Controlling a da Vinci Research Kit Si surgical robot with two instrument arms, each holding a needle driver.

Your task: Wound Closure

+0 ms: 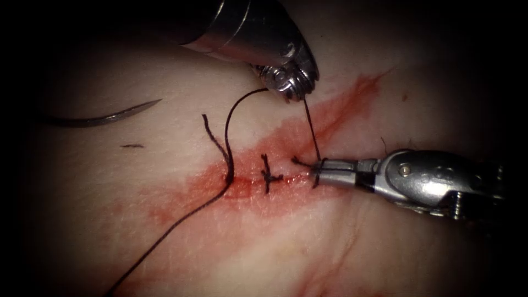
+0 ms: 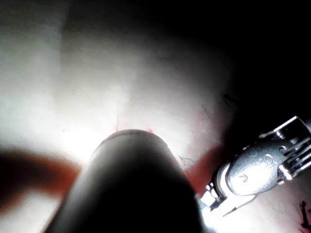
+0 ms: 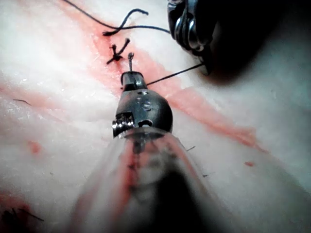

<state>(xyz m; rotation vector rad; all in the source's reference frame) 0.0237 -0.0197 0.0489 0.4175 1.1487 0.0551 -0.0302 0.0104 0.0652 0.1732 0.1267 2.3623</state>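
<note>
Both grippers (image 1: 318, 171) (image 1: 294, 94) grip thread (image 1: 311, 127); needle (image 1: 104, 116) lies free on tissue (image 1: 275, 247).

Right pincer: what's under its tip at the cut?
The right pincer is shut on the thread at the cut, beside a tied stitch. Its closed tip hides the tissue beneath. The left pincer holds the thread's upper part; the needle lies free, left.

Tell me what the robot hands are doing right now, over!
Left hand shut on thread. Right hand shut on thread at the cut. Needle lying free on tissue, left of cut. One knot tied. Nothing in the way.
</note>
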